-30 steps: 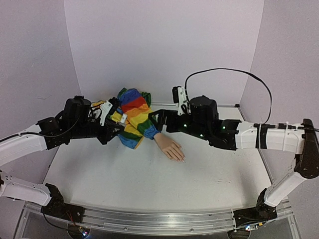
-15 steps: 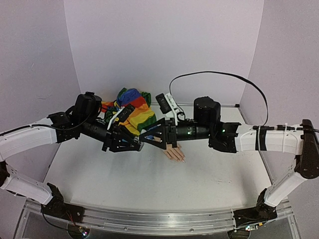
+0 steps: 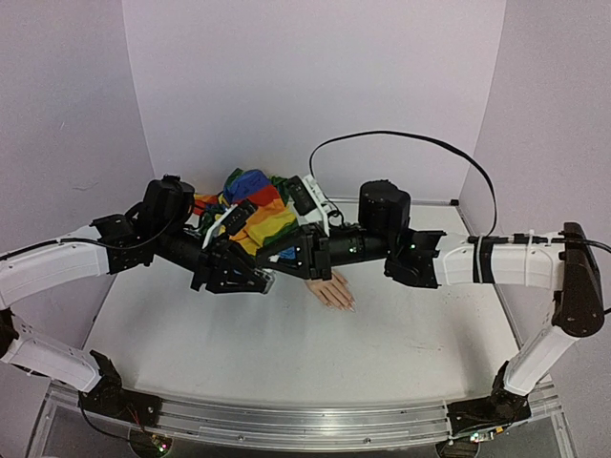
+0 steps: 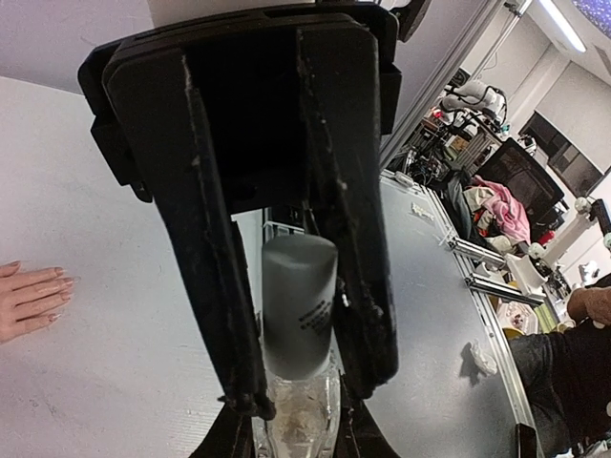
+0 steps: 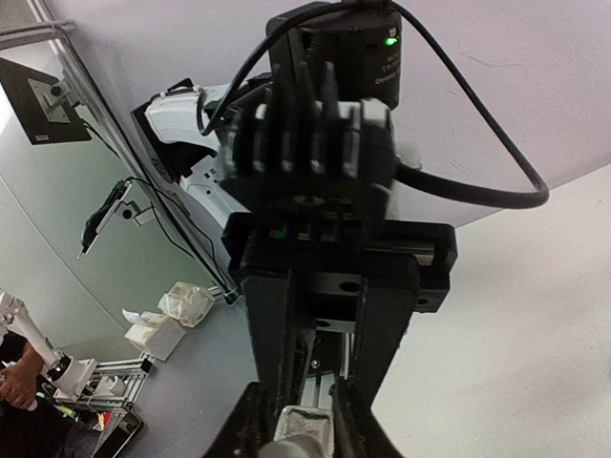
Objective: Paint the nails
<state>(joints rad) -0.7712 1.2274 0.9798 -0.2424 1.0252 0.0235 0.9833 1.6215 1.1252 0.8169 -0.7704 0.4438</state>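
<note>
A peach mannequin hand (image 3: 327,288) lies palm down mid-table, with its rainbow-striped sleeve (image 3: 256,205) behind it. The nails (image 3: 346,303) point towards the front right; they are pale pink in the left wrist view (image 4: 55,278). My left gripper (image 3: 258,280) (image 4: 305,396) is shut on a small clear bottle (image 4: 298,420), whose white cap (image 4: 298,305) lies between its fingers. My right gripper (image 3: 275,269) (image 5: 304,434) meets it tip to tip, shut on the bottle's (image 5: 305,429) far end. Its fingertips (image 4: 227,441) flank the glass. Both grippers hover just left of the hand.
The white table (image 3: 286,363) is walled at the back and on both sides. An aluminium rail (image 3: 286,422) runs along the near edge. A black cable (image 3: 401,138) arcs above my right arm.
Both arms swung in to meet left of the hand. My right gripper went from wide open to shut on the bottle end; the left stayed shut on it.
</note>
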